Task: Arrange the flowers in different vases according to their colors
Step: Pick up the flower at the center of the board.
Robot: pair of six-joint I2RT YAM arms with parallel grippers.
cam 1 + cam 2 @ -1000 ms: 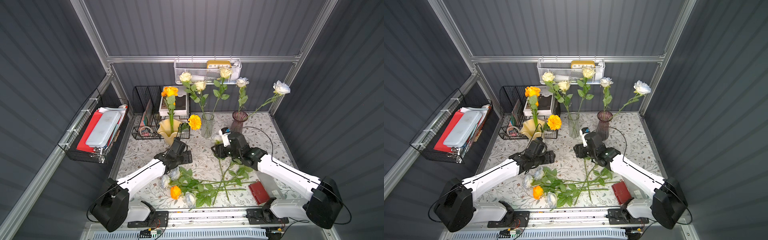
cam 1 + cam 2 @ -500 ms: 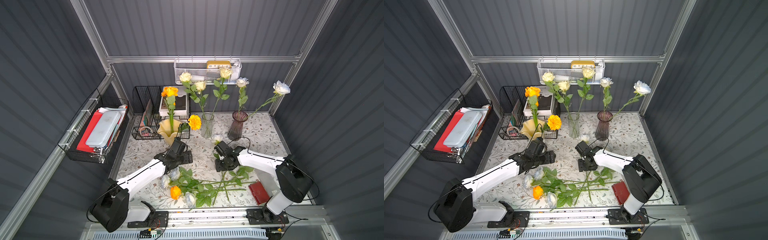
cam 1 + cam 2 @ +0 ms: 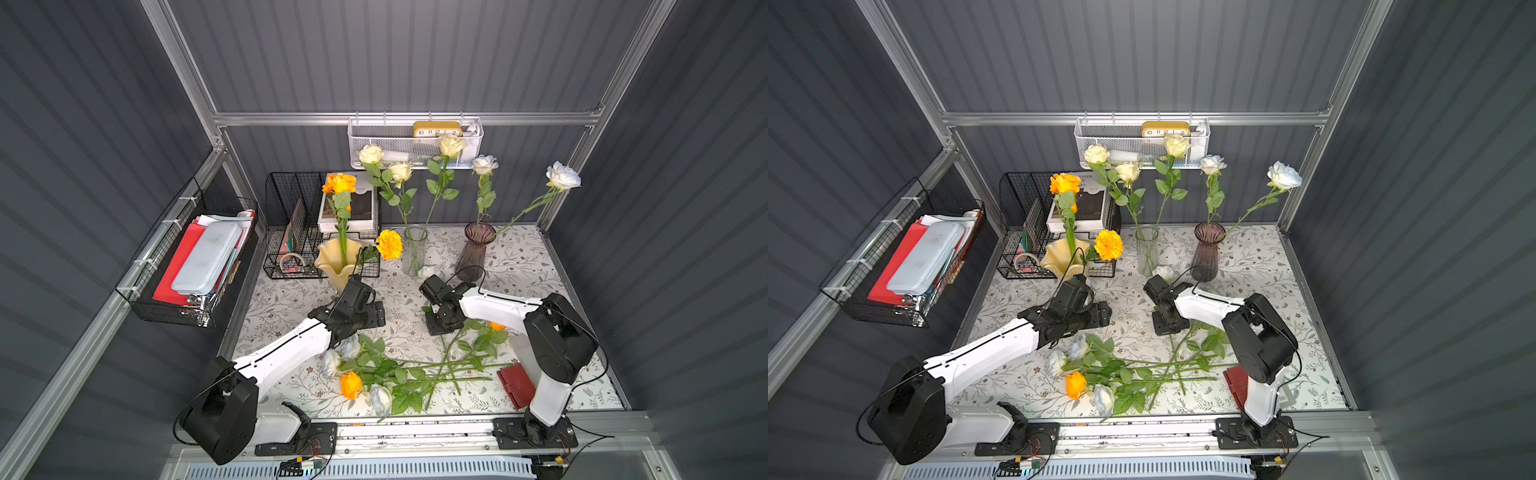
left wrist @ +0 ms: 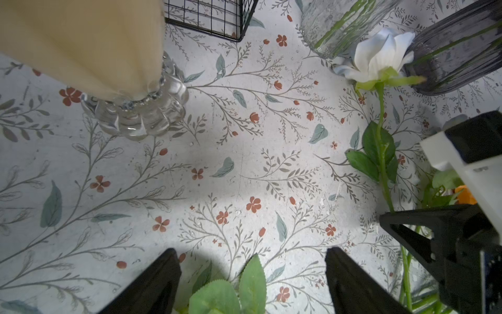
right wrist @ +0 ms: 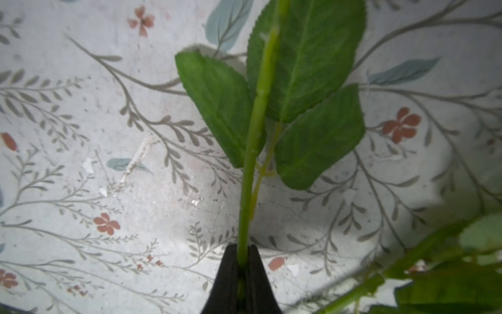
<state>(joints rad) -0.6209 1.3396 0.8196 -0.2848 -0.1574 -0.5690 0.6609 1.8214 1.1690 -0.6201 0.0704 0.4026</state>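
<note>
Grey ribbed walls (image 3: 415, 54) box in your floral tablecloth (image 3: 540, 266).

In both top views, three vases stand along the back. A yellow vase (image 3: 336, 259) holds two orange flowers (image 3: 340, 183), a clear vase (image 3: 415, 249) holds three cream roses (image 3: 401, 170), and a purple vase (image 3: 476, 249) holds two white roses (image 3: 563, 176). Near the front lies a heap of loose flowers (image 3: 395, 370) with three white blooms and one orange. A second orange bloom (image 3: 496, 326) peeks out beside your right arm (image 3: 498, 305). One more white rose (image 3: 428, 272) lies with its head between the clear and purple vases. Its stem runs forward under the right gripper (image 3: 440, 326). The left gripper (image 3: 372, 316) hovers just in front of the yellow vase. From above you cannot tell how either pair of jaws stands.

In the left wrist view, the left gripper (image 4: 250, 251) shows two black fingers (image 4: 163, 277) set wide apart, holding nothing. Only cloth and leaf tips lie between them. Only here do you see the yellow vase's clear glass foot (image 4: 135, 117). You also see the white rose (image 4: 380, 57) lying just beside the purple vase's base, with the right gripper (image 4: 402, 228) on its stem.

Only the right wrist view shows the pinch itself. The right gripper (image 5: 241, 261) is pressed together on the green stem (image 5: 255, 122), just below three leaves (image 5: 317, 136).
</note>
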